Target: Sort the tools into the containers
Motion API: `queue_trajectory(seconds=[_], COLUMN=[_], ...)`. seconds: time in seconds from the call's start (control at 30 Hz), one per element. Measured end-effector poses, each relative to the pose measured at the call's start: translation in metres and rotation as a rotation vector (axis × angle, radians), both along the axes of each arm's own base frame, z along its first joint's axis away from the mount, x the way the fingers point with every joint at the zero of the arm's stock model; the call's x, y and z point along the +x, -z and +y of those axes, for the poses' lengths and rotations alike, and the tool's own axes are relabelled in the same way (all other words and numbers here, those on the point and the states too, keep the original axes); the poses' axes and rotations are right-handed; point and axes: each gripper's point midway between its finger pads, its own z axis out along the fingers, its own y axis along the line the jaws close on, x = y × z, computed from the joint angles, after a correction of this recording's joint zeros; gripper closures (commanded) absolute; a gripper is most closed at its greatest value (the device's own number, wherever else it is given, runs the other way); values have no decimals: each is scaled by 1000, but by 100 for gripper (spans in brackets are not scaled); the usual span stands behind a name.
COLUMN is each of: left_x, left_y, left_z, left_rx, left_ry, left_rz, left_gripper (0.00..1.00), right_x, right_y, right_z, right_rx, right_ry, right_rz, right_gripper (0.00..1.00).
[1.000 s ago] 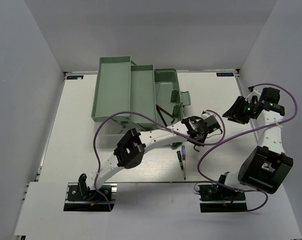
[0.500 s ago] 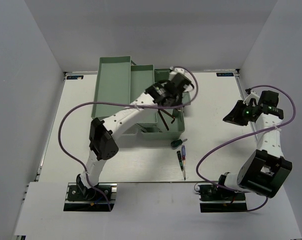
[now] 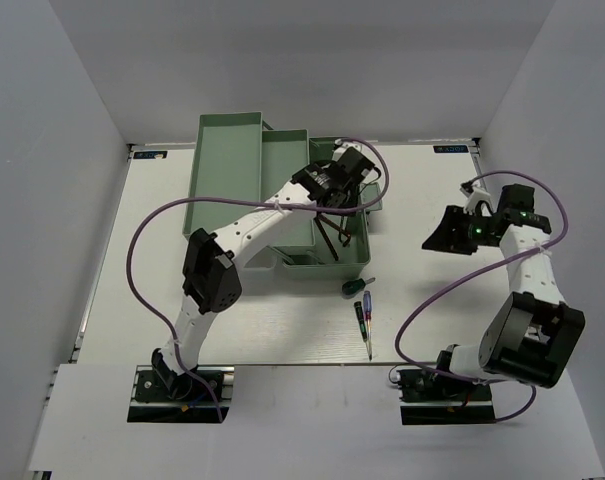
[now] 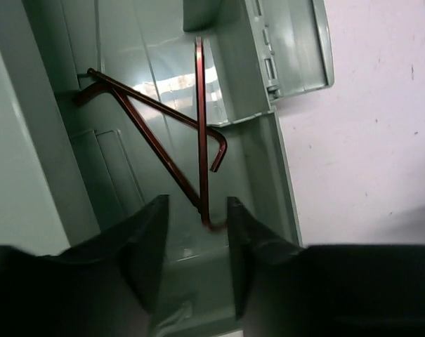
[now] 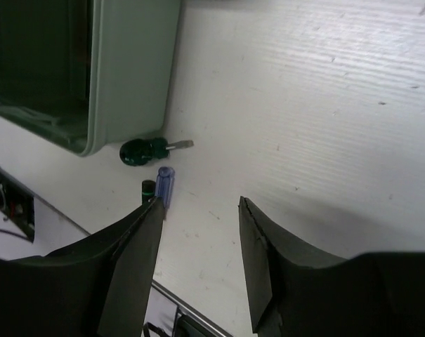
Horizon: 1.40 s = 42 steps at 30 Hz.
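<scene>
The mint-green toolbox [image 3: 354,262] stands at the middle back, with its trays [image 3: 224,180] folded out to the left. Three dark hex keys [image 3: 333,236] lie crossed in its deep base; the left wrist view shows them [image 4: 201,133] just ahead of my fingers. My left gripper [image 3: 327,207] hangs open and empty over the base [image 4: 121,175]. The stubby green screwdriver [image 3: 356,286], the purple screwdriver [image 3: 366,304] and the dark green one [image 3: 362,326] lie on the table in front of the box. My right gripper [image 3: 438,240] is open and empty to their right.
The box's side latch [image 3: 374,195] sticks out to the right beside the left wrist. In the right wrist view the box's corner [image 5: 131,77] is at upper left, with the stubby screwdriver [image 5: 145,150] and the purple handle [image 5: 164,182] below it. A purple cable loops by each arm.
My left arm swung from the table right of the toolbox up over the deep base, then eased slightly nearer. My right gripper moved left and a little toward the screwdrivers.
</scene>
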Motion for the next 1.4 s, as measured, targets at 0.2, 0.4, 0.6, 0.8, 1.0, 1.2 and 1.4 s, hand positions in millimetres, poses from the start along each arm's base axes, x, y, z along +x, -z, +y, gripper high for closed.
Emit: queue_trajectory(seconds=[0.2, 0.4, 0.6, 0.8, 1.0, 1.2, 1.4], left_x=[8, 9, -42, -88, -108, -112, -112], left_y=[1, -4, -15, -81, -95, -68, -67], left_z=[8, 6, 25, 61, 82, 88, 88], left_rx=[1, -27, -79, -242, -321, -289, -292], left_ry=[-13, 18, 113, 117, 66, 24, 15], left_rz=[7, 8, 37, -45, -59, -4, 0], left_gripper=[36, 36, 34, 34, 34, 34, 34], right_x=[-6, 15, 64, 111, 131, 146, 156], right_y=[29, 55, 77, 98, 111, 112, 118], right_z=[23, 48, 73, 96, 94, 96, 104], right_rx=[15, 19, 6, 5, 1, 50, 126], right_ry=[-98, -129, -107, -35, 78, 164, 210], right_rz=[70, 112, 136, 134, 159, 164, 188], right_gripper=[42, 41, 39, 38, 38, 38, 38])
